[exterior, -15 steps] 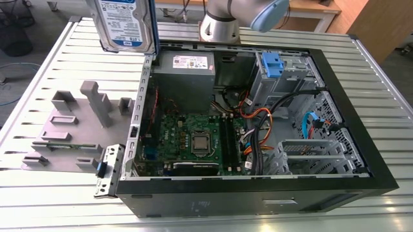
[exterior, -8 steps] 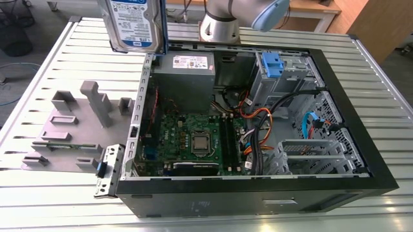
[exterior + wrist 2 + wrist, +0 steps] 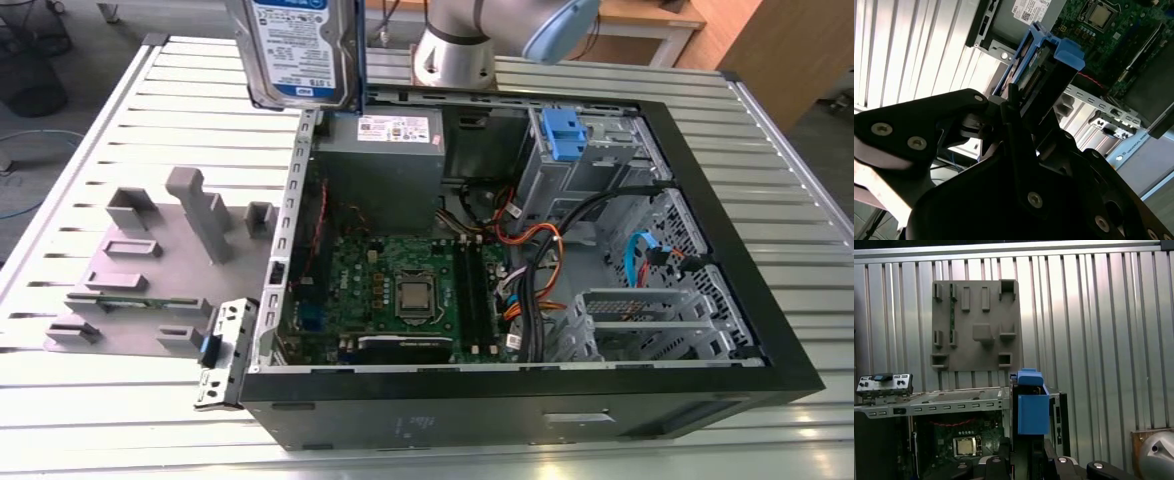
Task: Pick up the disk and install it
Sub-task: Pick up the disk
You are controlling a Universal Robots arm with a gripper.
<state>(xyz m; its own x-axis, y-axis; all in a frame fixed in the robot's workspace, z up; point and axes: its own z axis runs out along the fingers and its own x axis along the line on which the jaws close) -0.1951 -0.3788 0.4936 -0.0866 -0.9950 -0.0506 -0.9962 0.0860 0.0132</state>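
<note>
- Right up at the wrist, in the second wrist view, the gripper has its black fingers closed in tight on the disk. It is clamped by one end, and the blue side rails poke out past the tips.
- So the pick-up is done! In the exterior view the disk hangs upright in the air at the top of the frame, off the table and with nothing under it.
- Just below it sits the far corner of the open computer case, by the grey power-supply box.
- Installing is not done: the disk is outside the case, well apart from the drive cage with its lone blue latch piece.
- As for writing, the disk's white-and-blue label faces the exterior camera, but its lines of print are too small to make out. The same goes for the white sticker on the power-supply box.
- Farther off, on the exterior view's left, a grey fixture tray lies on the slatted metal table, beside the case.
</note>
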